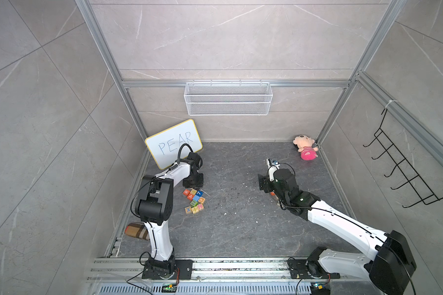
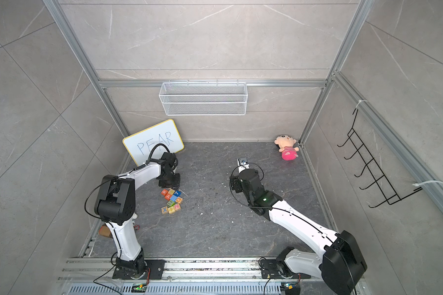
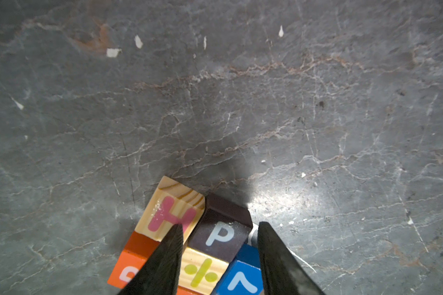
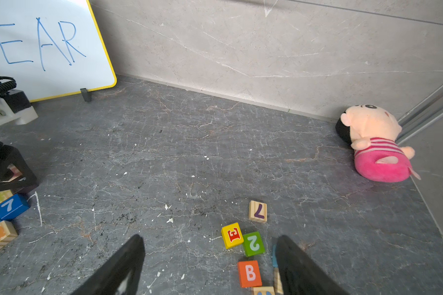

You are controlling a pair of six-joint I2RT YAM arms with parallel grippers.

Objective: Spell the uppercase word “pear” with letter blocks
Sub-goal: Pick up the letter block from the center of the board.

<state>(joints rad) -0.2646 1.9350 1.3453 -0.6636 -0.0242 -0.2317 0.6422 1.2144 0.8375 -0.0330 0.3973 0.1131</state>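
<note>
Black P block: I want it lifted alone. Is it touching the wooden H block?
Touching. The left wrist view shows the black P block flush against the wooden H block, side to side, with no gap showing between them.

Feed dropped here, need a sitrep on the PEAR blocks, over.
Left end effector open, straddling black P block. Right end effector open, empty, near yellow E block. Wooden H block tight against P.

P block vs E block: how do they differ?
P block is black with white letter; E block yellow with red. P block is wedged against the H cube; E block sits in a looser group. Left gripper straddles P block; E block lies ungripped before the open right gripper. Both rest on the floor.
</note>
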